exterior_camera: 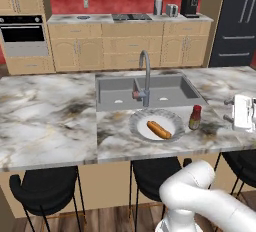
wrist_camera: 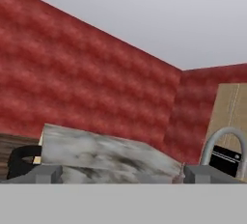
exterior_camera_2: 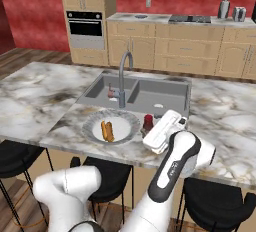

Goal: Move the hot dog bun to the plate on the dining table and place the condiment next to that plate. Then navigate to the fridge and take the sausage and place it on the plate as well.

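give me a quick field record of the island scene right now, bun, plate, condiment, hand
bun: hot dog bun lies on the plate's white centre
plate: plate on the dining table, just in front of the sink
condiment: condiment stands upright on the marble beside the plate, towards the arm's side
hand: hand open, holding nothing, over the table beside the condiment
fridge: fridge closed, behind the island
remaining: sausage not yet on the plate

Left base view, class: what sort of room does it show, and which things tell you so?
A kitchen, computer-rendered. A marble island holds a sink with an arched tap; against the red wall stand a built-in oven and wooden cabinets, with a black fridge at right.
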You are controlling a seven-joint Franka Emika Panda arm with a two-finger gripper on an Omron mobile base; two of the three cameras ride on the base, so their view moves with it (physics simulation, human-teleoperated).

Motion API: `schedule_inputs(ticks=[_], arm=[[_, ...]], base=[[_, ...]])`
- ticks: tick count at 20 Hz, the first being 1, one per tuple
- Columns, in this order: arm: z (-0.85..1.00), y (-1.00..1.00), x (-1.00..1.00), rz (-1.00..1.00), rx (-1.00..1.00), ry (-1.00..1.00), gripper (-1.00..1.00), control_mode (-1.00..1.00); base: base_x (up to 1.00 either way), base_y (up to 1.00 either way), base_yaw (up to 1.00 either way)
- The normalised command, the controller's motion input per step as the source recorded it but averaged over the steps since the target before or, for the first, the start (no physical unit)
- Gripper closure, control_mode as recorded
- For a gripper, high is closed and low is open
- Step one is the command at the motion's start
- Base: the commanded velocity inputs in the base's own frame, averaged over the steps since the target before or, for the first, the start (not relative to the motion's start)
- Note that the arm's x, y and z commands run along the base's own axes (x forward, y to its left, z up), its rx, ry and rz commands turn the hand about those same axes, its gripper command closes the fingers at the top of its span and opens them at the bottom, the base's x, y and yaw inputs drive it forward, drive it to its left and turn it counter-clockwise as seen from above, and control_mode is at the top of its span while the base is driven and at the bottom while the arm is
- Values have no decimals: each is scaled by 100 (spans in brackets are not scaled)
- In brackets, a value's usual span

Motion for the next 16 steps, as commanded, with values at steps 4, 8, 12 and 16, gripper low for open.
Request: schedule_inputs(ticks=[4, 8, 12, 16], arm=[[48, 9, -57, -22, -4, 11, -100, -100], [15, 47, -46, -27, -9, 26, -100, -100], [1, 78, -36, -35, -16, 29, -100, -100], [0, 86, -31, -35, -18, 30, -100, -100]], base=[[0, 0, 0], [0, 0, 0], [0, 0, 0], [0, 0, 0]])
